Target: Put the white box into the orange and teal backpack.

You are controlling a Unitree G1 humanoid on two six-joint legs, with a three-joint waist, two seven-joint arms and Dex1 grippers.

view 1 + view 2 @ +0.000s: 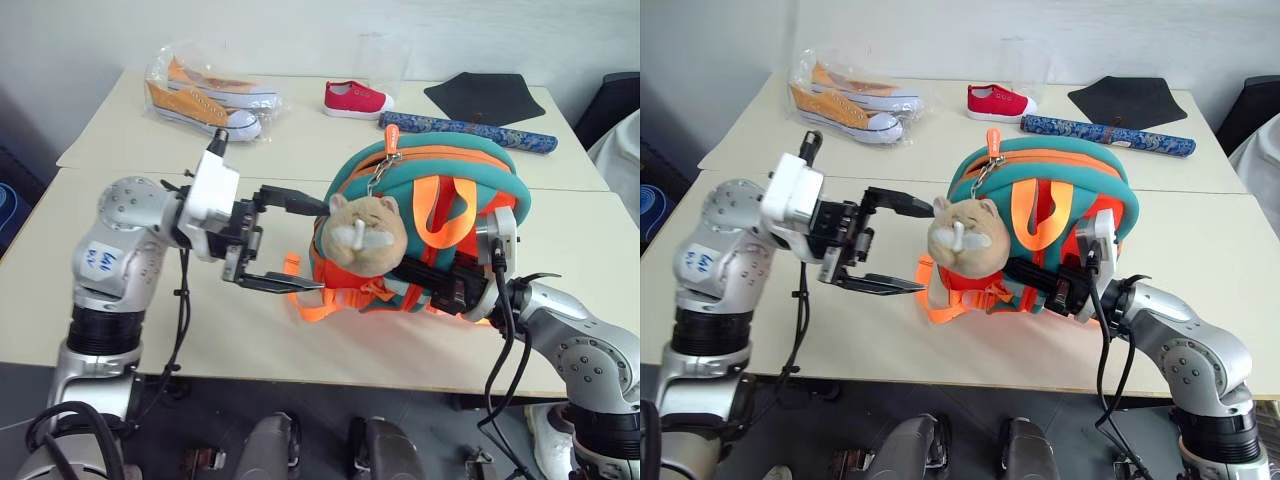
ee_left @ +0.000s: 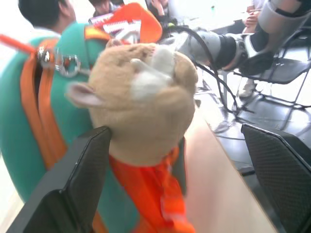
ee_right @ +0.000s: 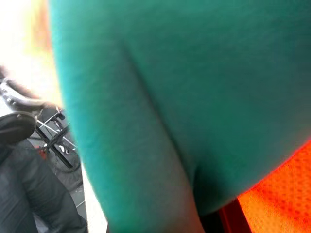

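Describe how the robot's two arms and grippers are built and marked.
Both arms are rounded silver-grey segments with black joint bands and loose black cables. The left arm bears a blue handwritten mark. The left gripper and right gripper have black fingers behind white wrist housings.

free: bare table (image 1: 200,330) below left gripper (image 1: 300,243) | obstacle: backpack (image 1: 440,190)

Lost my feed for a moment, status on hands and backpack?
Left hand open beside the plush charm. Right hand shut on the orange and teal backpack, holding it upright. White box unseen. Path clear.
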